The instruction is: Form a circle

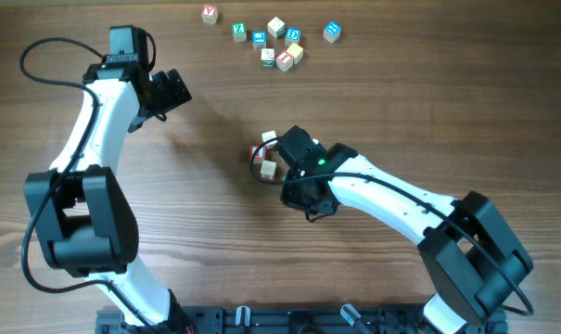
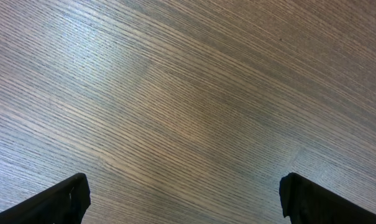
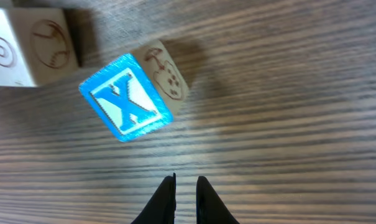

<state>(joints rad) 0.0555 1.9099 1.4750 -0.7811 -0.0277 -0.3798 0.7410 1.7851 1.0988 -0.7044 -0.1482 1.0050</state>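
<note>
A cluster of cubes [image 1: 276, 27] lay near the bench's [image 1: 215, 213] far edge; a few cubes [image 1: 267, 170] sat mid-bench, just ahead of the right hand [image 3: 186, 193].

This is looking like a robotics lab bench: a left arm [image 1: 95, 130] and a right arm [image 1: 391, 199] are rising from a black mounting rail [image 1: 289, 320] along the bottom edge, working over a desk [image 1: 215, 250] (wood-grain, filling every view), with toy letter cubes [image 1: 271, 42] lying scattered at the upper middle.
</note>
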